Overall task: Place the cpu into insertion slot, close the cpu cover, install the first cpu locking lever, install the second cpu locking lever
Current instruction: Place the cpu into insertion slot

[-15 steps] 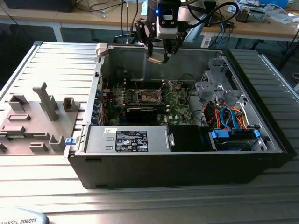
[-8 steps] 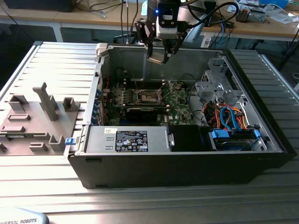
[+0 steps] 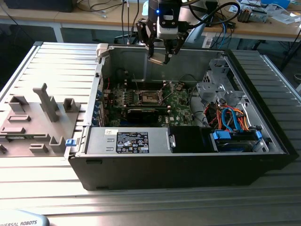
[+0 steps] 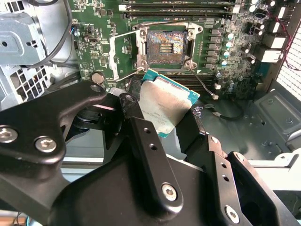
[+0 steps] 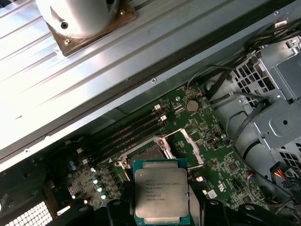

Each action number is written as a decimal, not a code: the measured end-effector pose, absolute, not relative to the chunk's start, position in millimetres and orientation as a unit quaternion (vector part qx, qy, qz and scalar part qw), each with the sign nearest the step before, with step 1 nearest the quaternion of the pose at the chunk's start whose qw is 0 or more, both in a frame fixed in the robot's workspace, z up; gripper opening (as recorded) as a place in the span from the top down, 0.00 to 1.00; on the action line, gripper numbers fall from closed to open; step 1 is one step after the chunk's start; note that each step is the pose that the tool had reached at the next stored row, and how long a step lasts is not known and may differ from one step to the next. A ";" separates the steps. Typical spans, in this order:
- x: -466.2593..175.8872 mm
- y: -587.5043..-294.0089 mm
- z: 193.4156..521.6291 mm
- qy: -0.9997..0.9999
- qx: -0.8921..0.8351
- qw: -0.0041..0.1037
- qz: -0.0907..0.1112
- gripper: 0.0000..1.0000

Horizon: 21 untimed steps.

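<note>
**Cpu clenched in the pincer, high over the open slot**

Your pincer [image 3: 162,55] hides a good deal. In the second wrist view its black fingers [image 4: 141,141] and linkage cover much of the board [image 4: 91,21], and one edge of the cpu [image 4: 167,106] vanishes between them. In the first wrist view the cpu [image 5: 161,193] covers the nearer part of the slot [image 5: 149,151], and the chip's near end reaches the frame edge, which cuts off most of the fingers. In the exterior view the slot [image 3: 149,97] sits small and dark inside the case [image 3: 188,169], and you cannot make out its contacts there. The arm above the wrist runs out of that picture.

The pincer points downward over the case's far wall. It grips the cpu by two opposite edges, with the metal top facing both wrist cameras. The chip hangs in the air, well apart from the slot.

In the second wrist view the slot lies bare and the cover [image 4: 123,52] stands swung open just beside it. The case lies on its side, open, on the ribbed tabletop [image 3: 141,207].
</note>
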State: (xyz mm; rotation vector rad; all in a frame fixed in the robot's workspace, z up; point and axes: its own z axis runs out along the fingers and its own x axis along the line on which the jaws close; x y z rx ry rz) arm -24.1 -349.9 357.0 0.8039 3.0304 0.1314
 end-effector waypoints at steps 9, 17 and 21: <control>-24.1 -349.9 357.0 0.965 0.260 0.002 0.042 0.46; -24.1 -349.9 357.0 0.964 0.264 0.002 0.042 0.46; -24.1 -349.9 357.0 0.963 0.266 0.002 0.042 0.46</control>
